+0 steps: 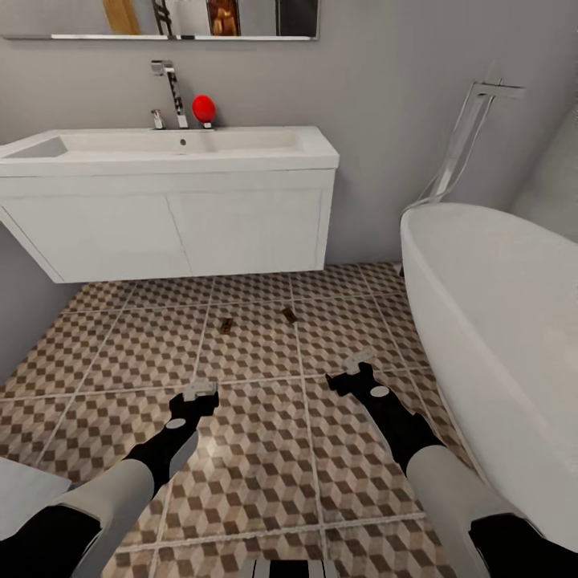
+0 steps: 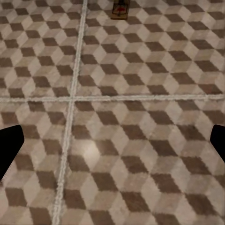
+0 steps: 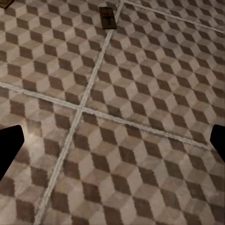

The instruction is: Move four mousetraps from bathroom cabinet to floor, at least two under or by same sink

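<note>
A: How do the jaws stand?

B: Both sets are spread wide with nothing between them. In each wrist view the dark fingertips sit at the two side edges of the frame, bare tile in the gap. In the head view the left gripper [image 1: 201, 392] hangs over the floor at lower centre-left, the right gripper [image 1: 359, 360] at centre-right, a little higher in the frame.

A: And the mousetraps?

B: Two lie flat on the bathroom floor [image 1: 257, 449], above the grippers in the head view. One mousetrap [image 1: 227, 325] is just left of centre; the second mousetrap [image 1: 289, 314] is a little to its right, near a grout line. Both lie in front of the sink unit, apart from each other. The left wrist view catches a trap [image 2: 120, 9] at its top edge, the right wrist view a trap [image 3: 107, 18] near its top as well.

A: What surrounds them?

B: The white bathroom sink [image 1: 168, 148] with its chrome tap [image 1: 170, 92] fills the upper left, a red ball [image 1: 203, 108] beside the tap. The white bathtub [image 1: 498, 321] runs down the right side.
</note>
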